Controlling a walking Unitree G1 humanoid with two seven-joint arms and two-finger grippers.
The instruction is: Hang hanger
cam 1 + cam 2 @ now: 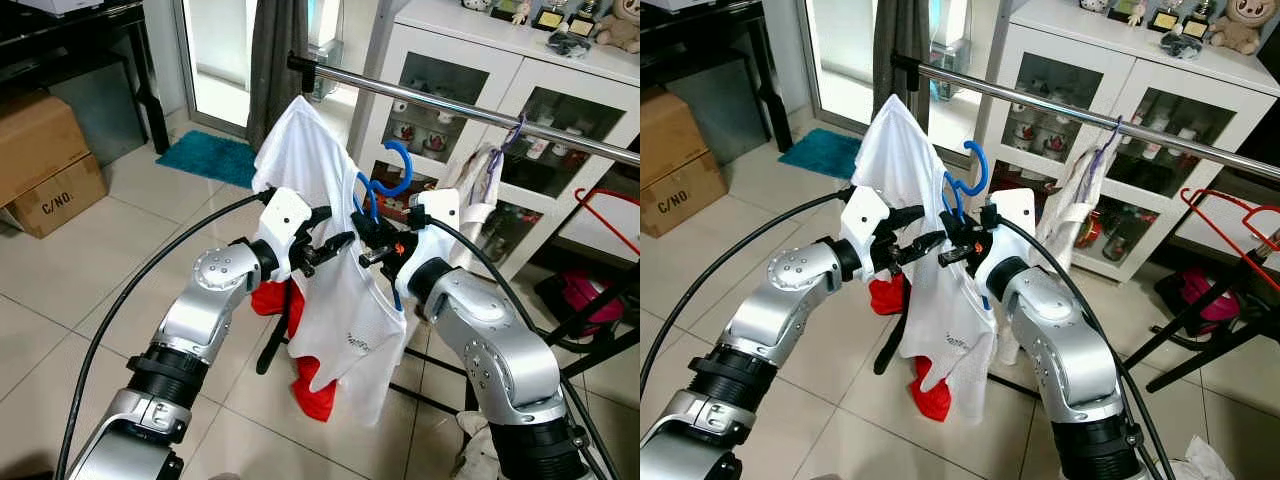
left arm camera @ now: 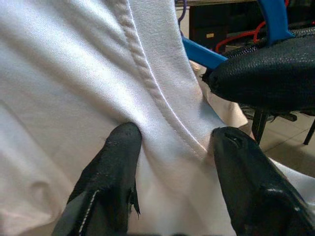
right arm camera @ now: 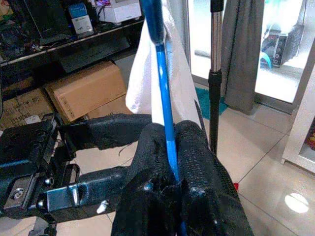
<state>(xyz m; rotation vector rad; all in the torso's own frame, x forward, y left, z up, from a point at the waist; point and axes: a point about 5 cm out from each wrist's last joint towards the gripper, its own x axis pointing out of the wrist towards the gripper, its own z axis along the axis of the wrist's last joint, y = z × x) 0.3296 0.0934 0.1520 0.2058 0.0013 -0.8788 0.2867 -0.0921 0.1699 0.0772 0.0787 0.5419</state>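
Below the metal rail, the left gripper is pressing its jaws, set narrowly apart, against the white shirt near the collar seam. Just right of it, the right gripper is clamping its jaws shut on the blue hanger, whose hook is standing just under the rail, not touching it.

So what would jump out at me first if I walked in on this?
Probably the white shirt on a blue hanger, held up between the two silver arms in the middle of the room. The right gripper is clamped on the hanger's stem and the left gripper is open at the shirt's fabric near the collar seam. Just behind runs a metal rail, which the hanger's hook has not yet reached.
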